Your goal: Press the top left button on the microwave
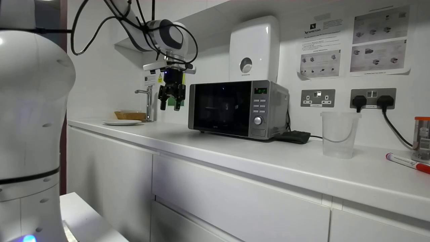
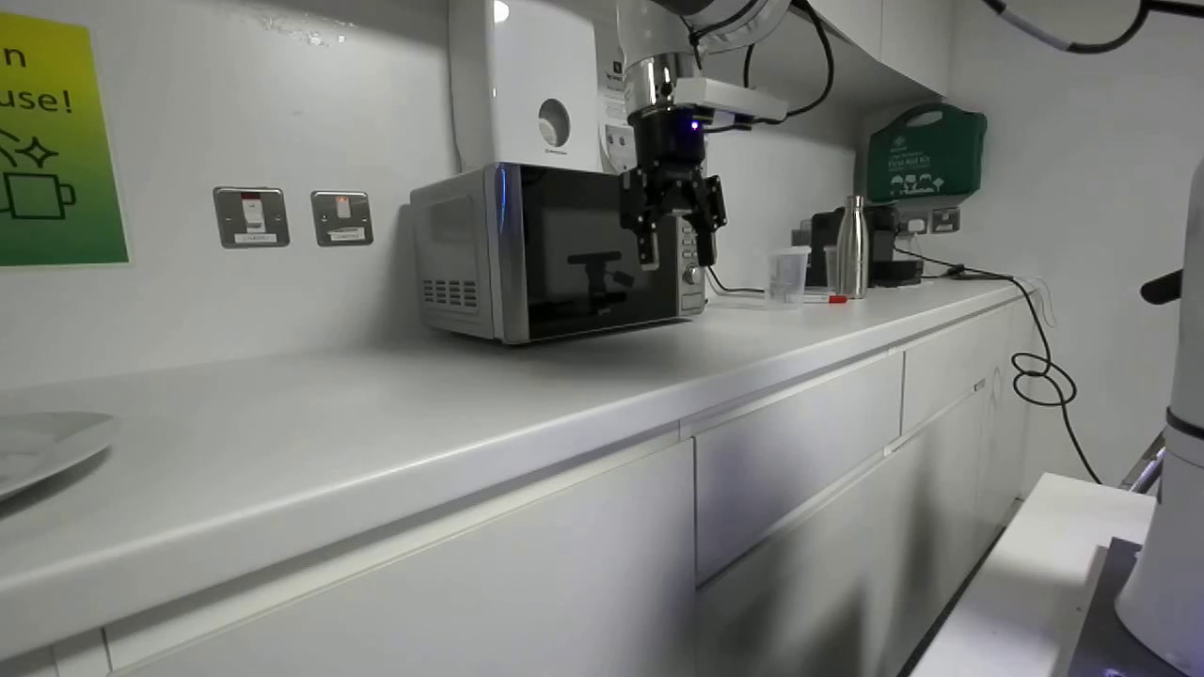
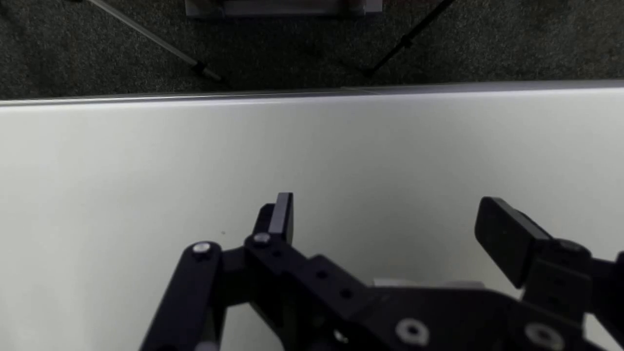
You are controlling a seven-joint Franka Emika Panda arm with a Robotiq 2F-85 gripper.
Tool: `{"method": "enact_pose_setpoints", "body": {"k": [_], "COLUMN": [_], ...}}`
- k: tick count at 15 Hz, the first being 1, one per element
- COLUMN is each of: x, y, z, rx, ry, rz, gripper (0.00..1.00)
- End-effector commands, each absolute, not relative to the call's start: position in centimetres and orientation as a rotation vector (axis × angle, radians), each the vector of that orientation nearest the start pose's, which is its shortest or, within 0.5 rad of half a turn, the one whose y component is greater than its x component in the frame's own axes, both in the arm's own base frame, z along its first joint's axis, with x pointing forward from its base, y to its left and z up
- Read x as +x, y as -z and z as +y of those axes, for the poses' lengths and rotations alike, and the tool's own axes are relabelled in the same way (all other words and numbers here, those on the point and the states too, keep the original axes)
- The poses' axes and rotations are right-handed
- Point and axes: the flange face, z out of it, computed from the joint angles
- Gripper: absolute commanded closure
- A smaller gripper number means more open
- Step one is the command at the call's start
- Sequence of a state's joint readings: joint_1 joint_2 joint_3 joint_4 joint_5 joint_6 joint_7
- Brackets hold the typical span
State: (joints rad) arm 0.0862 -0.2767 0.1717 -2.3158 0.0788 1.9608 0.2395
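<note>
Hanging in front of the microwave (image 1: pixel 238 109) and apart from it, the gripper (image 2: pixel 677 261) points its tips down. Its fingers (image 3: pixel 282 214) are spread wide and have hold of nothing; the wrist view shows white counter (image 3: pixel 385 156) between them. The microwave's long axis runs along the counter. What the coming move turns on is the control panel (image 1: pixel 259 114), at the microwave's right end as one faces it, with the top left button (image 1: pixel 256 100) just under the lit display (image 1: pixel 260 90). From the gripper, that button seems to lie inward toward the microwave's face and along it to the panel end; how the heights compare is hard to judge. Since the button faces outward while the fingers point down, I would expect the press to want a tilted approach and fingers brought together, or the touch may land off the button.

The microwave's door (image 2: pixel 574 254) is closed, its dark glass hiding whatever is inside. Past the microwave's panel end stand a clear tub (image 1: pixel 340 131), in which I can make out no contents, an orange-lidded jar (image 1: pixel 420 139) with contents too unclear to name, and an opaque steel bottle (image 2: pixel 853 246). Off the opposite end lies a tan dish (image 1: pixel 130 115); what it holds cannot be told.
</note>
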Motion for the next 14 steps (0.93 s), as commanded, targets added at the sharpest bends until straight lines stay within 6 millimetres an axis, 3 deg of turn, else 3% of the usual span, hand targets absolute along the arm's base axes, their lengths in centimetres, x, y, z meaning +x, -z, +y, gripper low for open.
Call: {"method": "enact_pose_setpoints", "body": {"k": [1, 4, 6, 14], "x": [43.6, 43.6, 43.8, 46.0], "y": [-44.5, -44.5, -44.5, -44.4], "z": [12.3, 12.2, 11.6, 4.8], "rx": [-3.134, -3.162, -3.282, -3.673], "ry": [-0.134, -0.104, -0.016, 0.319], "rz": [0.036, 0.004, -0.101, -0.417], "gripper": [0.0, 0.0, 0.0, 0.0]}}
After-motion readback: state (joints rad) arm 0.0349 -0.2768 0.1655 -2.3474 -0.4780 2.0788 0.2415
